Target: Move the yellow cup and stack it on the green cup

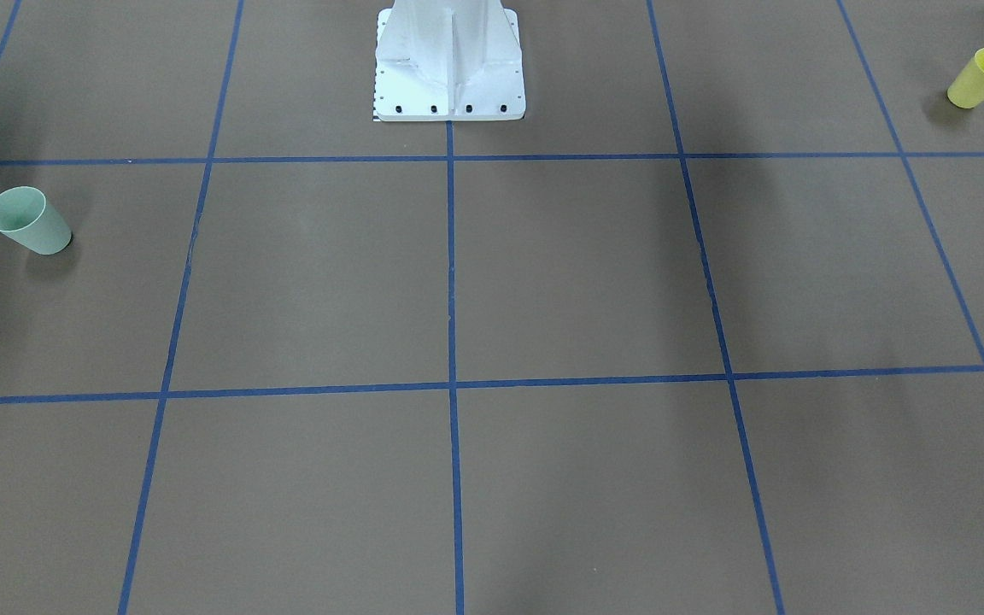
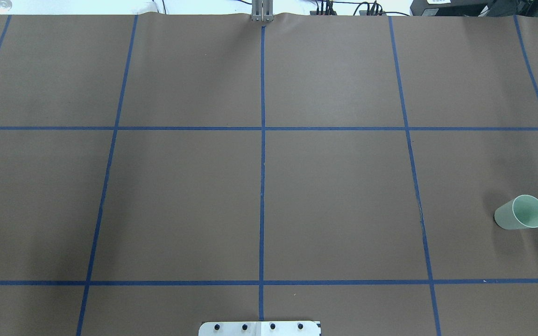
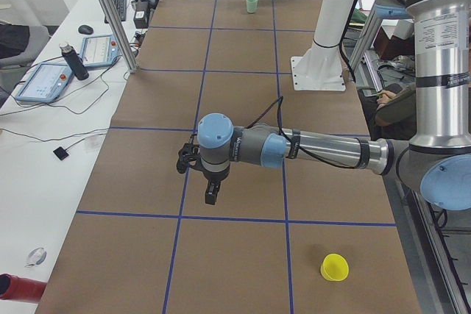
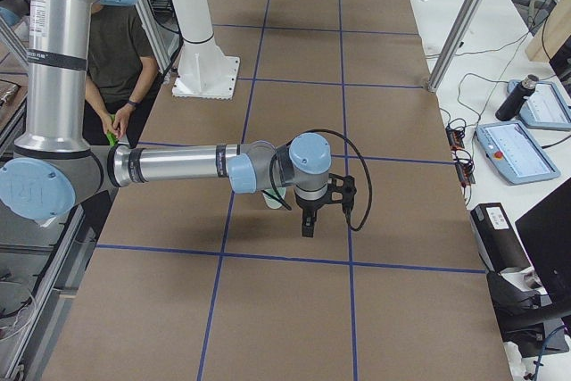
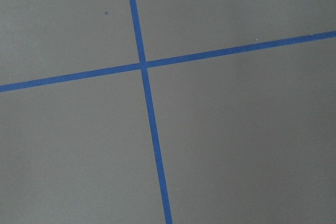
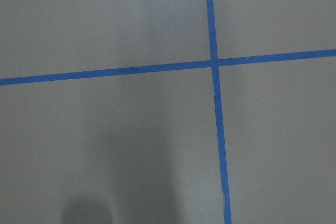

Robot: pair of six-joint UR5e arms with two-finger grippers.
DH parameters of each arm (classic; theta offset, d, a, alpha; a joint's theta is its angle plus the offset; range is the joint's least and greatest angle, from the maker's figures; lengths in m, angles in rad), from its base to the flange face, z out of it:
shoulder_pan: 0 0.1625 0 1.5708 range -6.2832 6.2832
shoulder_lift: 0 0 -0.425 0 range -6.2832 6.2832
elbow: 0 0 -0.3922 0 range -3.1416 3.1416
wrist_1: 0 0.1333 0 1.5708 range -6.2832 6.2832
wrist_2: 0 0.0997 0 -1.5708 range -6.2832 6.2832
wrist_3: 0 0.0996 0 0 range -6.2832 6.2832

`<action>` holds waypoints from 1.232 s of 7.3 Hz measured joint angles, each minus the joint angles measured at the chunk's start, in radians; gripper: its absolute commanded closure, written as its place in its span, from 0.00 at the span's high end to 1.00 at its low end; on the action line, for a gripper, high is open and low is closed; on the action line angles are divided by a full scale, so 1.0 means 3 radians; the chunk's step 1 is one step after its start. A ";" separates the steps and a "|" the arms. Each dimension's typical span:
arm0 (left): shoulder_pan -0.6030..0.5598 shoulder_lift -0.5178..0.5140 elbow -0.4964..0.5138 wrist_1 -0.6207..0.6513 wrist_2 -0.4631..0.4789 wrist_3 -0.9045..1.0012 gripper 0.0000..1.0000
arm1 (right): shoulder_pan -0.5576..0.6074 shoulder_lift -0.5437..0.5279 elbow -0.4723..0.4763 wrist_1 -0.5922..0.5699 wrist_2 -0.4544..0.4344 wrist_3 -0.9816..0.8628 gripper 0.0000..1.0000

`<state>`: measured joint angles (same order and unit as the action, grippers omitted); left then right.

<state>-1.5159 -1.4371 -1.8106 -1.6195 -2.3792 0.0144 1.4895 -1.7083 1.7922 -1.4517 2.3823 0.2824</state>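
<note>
The yellow cup stands rim up near the table's end on my left side; it also shows in the exterior left view as the yellow cup. At the opposite end, on my right side, stands the green cup, rim up. My left gripper hangs over the table well away from the yellow cup, fingers pointing down. My right gripper hangs high over the table, away from the green cup, which the arm partly hides. Both grippers are open. Both wrist views show only brown paper and blue tape.
The white robot pedestal stands mid-table at the robot's edge. Blue tape lines grid the brown paper. A side bench holds tablets and a bottle. A person sits behind the robot. Metal posts flank the table.
</note>
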 measured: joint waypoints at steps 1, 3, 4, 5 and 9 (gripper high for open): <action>0.0001 0.0002 0.0004 0.0005 -0.0017 -0.0001 1.00 | 0.0000 -0.0001 -0.0007 0.0025 -0.0001 -0.0002 1.00; 0.0004 0.0018 0.0008 0.0004 -0.0033 -0.0002 1.00 | 0.0000 -0.0012 -0.0014 0.0045 -0.0001 -0.0001 1.00; 0.0007 0.0025 0.0009 0.0001 -0.0035 -0.0003 1.00 | 0.0000 -0.0019 -0.0016 0.0060 -0.0001 0.0002 1.00; 0.0011 0.0026 0.0020 -0.0004 -0.0034 -0.0005 1.00 | 0.0000 -0.0022 -0.0017 0.0080 0.0000 0.0005 1.00; 0.0016 0.0089 0.0030 -0.0015 -0.0064 0.0011 1.00 | -0.0004 -0.0034 -0.0020 0.0132 -0.0004 0.0018 1.00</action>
<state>-1.5110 -1.4103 -1.8015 -1.6240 -2.3984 0.0178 1.4884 -1.7184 1.7861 -1.4121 2.3811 0.2879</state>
